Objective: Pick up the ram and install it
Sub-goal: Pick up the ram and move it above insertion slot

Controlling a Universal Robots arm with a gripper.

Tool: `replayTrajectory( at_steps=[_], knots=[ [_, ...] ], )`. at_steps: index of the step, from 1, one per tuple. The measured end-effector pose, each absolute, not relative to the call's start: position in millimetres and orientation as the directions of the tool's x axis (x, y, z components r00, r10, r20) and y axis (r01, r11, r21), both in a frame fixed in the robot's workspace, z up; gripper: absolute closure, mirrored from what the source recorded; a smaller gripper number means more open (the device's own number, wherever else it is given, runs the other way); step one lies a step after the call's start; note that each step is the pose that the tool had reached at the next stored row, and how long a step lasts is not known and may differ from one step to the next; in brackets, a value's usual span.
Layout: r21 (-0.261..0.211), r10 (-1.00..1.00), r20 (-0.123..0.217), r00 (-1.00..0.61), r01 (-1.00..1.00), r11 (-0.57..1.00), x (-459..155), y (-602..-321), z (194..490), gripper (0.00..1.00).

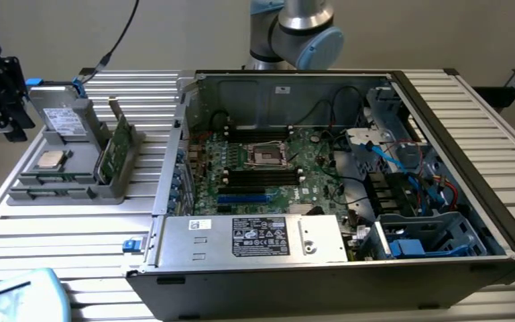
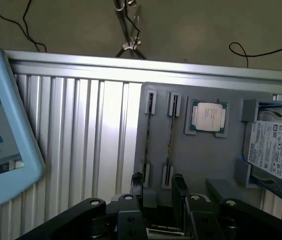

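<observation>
The gripper [image 2: 157,182] hung above the grey tray [image 2: 201,160], jaws part open and empty, near the ram [image 2: 170,145] slotted beside the processor [image 2: 208,116].

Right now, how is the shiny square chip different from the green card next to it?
The square chip is silver, while the green card is green. The square chip lies flat in its pocket, but the green card stands up on its edge. The square chip is small and square, and the green card is longer and taller. Both of them sit in the same gray holder.
</observation>
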State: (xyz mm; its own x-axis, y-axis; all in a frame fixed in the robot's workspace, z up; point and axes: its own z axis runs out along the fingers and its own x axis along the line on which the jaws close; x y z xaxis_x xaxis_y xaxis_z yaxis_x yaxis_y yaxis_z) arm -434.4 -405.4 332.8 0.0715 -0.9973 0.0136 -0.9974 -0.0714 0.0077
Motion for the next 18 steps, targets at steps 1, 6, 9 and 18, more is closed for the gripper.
replayTrajectory(
  at_steps=[1, 6, 9, 18],
  knots=[
    [0.008, -0.997, 0.014, 0.073, -0.997, -0.073, -435, -405, 331, 0.63],
    [0.008, -0.997, 0.014, 0.082, -0.997, -0.082, -436, -405, 322, 0.63],
    [0.008, -0.996, 0.014, 0.087, -0.996, -0.086, -438, -405, 316, 0.63],
    [0.008, -0.994, 0.014, 0.112, -0.994, -0.112, -439, -408, 300, 0.63]
  ],
)
